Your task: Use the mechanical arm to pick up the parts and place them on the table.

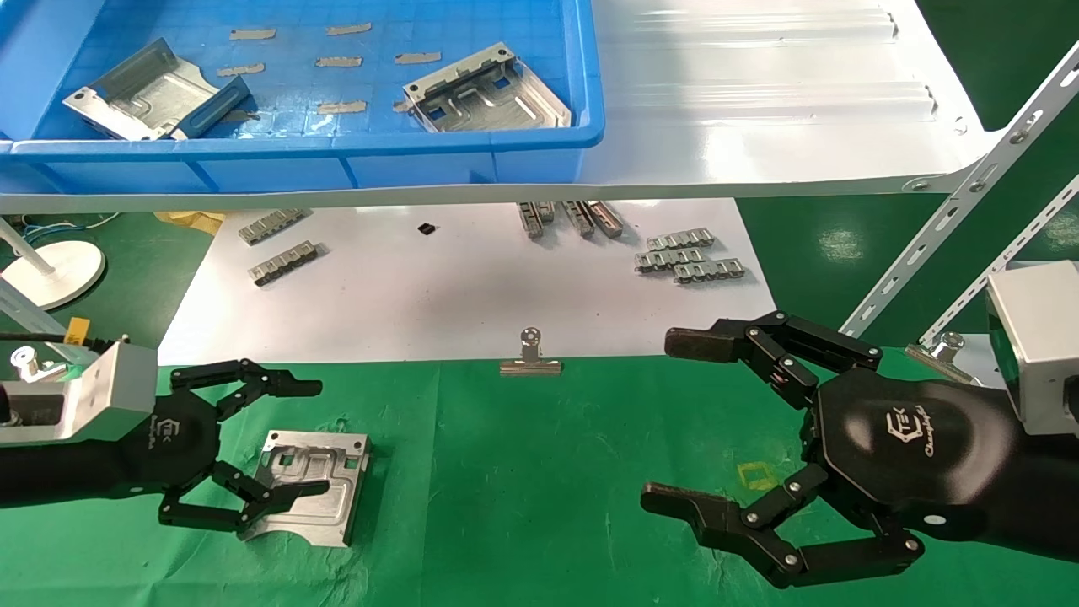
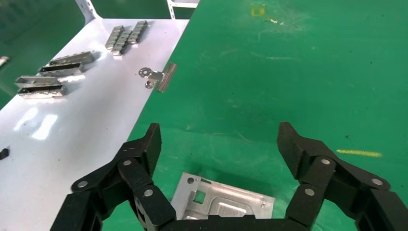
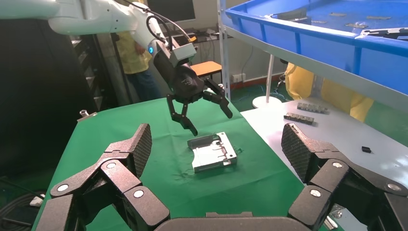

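Pincer work on the left comes first: the left pincer (image 1: 278,443) hangs well above the bench (image 1: 539,472) with its fingers spread apart, holding nothing, over the near edge of a silvery part (image 1: 308,486) that lies flat on the green cloth. From the right wrist view there is clear air between those fingers and the plate. The right pincer (image 1: 674,421) hovers well apart over bare cloth, its fingers also wide apart and empty.

Risk from here, as I judge it: if the left arm pulls away low, a lower fingertip could catch the folded rim and drag or flip the plate, since thin sheet metal slides easily on wrinkled cloth.

Two more parts (image 1: 489,91) remain in the blue tray (image 1: 472,152) on the white shelf (image 1: 759,101). Reaching them means clearing the shelf lip and the tray wall, where a knuckle could strike. The one at the tray's left end (image 1: 143,93) leans tilted, so a grip there could slip
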Motion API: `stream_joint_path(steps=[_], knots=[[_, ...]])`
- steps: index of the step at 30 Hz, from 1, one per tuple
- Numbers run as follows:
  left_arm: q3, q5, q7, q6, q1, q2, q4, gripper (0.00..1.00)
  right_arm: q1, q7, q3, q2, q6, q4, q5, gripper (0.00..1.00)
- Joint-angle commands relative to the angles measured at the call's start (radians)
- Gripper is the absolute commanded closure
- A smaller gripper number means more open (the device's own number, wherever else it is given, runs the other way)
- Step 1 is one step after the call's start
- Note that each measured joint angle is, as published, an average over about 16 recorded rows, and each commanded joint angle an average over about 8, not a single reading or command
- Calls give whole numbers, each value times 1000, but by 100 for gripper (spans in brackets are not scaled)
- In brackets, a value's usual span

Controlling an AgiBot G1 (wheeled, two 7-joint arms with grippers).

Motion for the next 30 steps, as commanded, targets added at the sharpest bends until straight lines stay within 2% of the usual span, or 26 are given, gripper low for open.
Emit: stream_joint_path(steps=[1, 30], knots=[[2, 9, 7, -1, -5, 3, 5, 0, 0, 0, 0, 0, 0, 0, 0, 0], [-320, -19, -278, -50, 217, -35, -382, 0, 0, 0, 0, 0, 0, 0, 0, 0]])
